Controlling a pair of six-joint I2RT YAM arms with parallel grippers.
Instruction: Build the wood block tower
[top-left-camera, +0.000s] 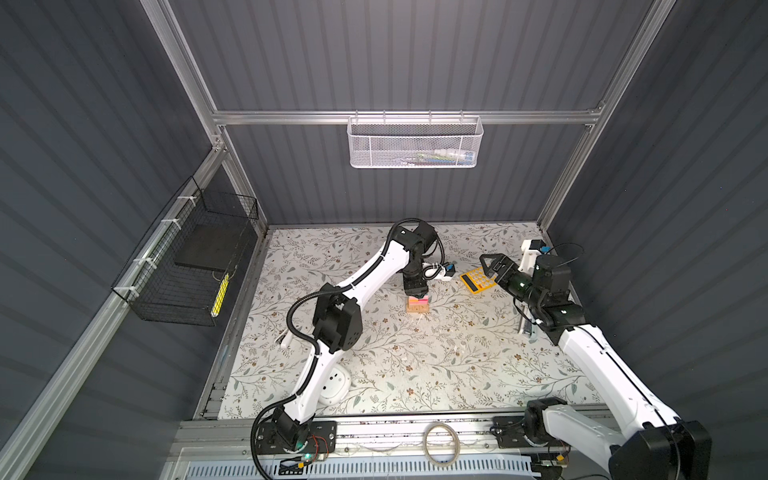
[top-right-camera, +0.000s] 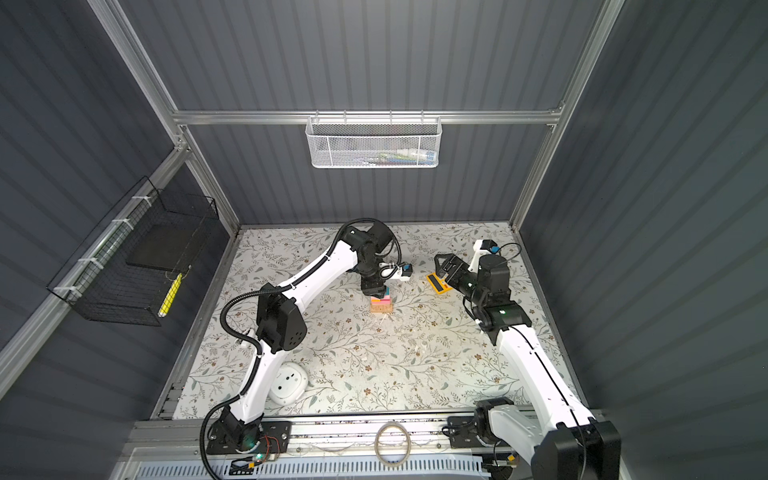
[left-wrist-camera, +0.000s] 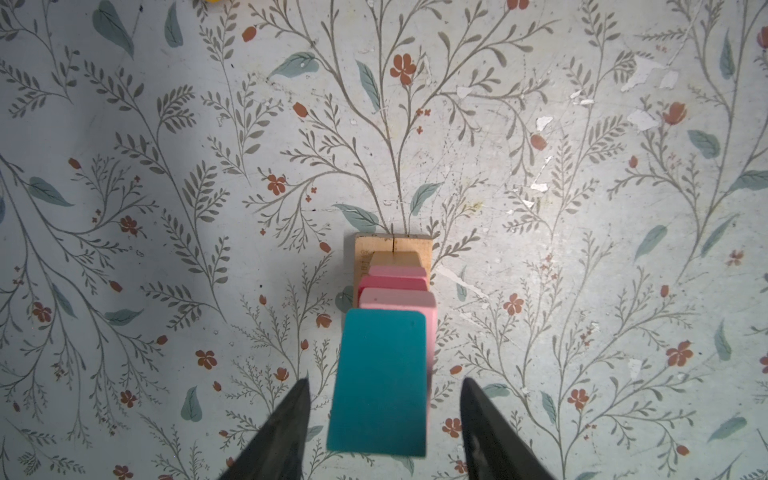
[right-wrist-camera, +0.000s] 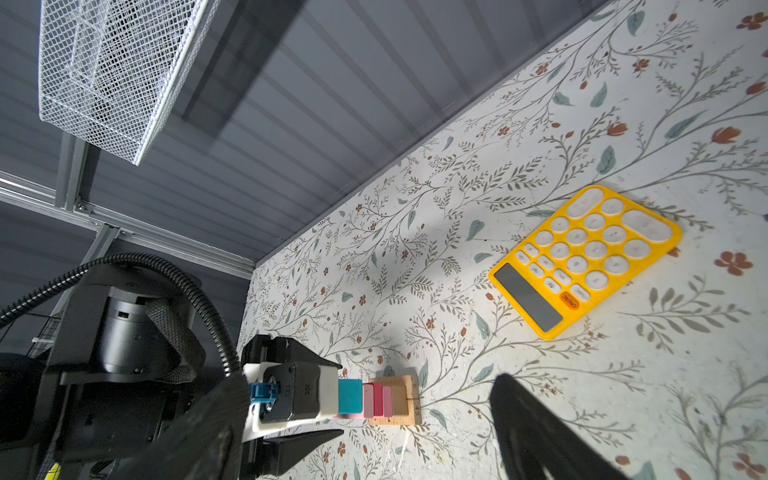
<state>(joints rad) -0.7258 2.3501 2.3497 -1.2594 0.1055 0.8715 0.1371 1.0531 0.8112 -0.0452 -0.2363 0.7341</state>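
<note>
The tower (top-left-camera: 417, 306) stands mid-table in both top views (top-right-camera: 382, 305). In the left wrist view it shows a tan wood base (left-wrist-camera: 392, 243), a tan bar, pink and red layers (left-wrist-camera: 395, 283), and the teal block (left-wrist-camera: 380, 382) on top. My left gripper (left-wrist-camera: 386, 380) hangs straight over it, open. Its fingers (left-wrist-camera: 291, 419) stand either side of the teal block with a gap on each side. My right gripper (top-left-camera: 488, 268) is open and empty, raised over the yellow calculator to the right of the tower.
The yellow calculator (right-wrist-camera: 586, 262) lies at the back right. A white round device (top-right-camera: 289, 382) sits by the left arm's base. A white mesh basket (top-left-camera: 413, 141) hangs on the back wall and a black wire basket (top-left-camera: 187, 257) on the left wall.
</note>
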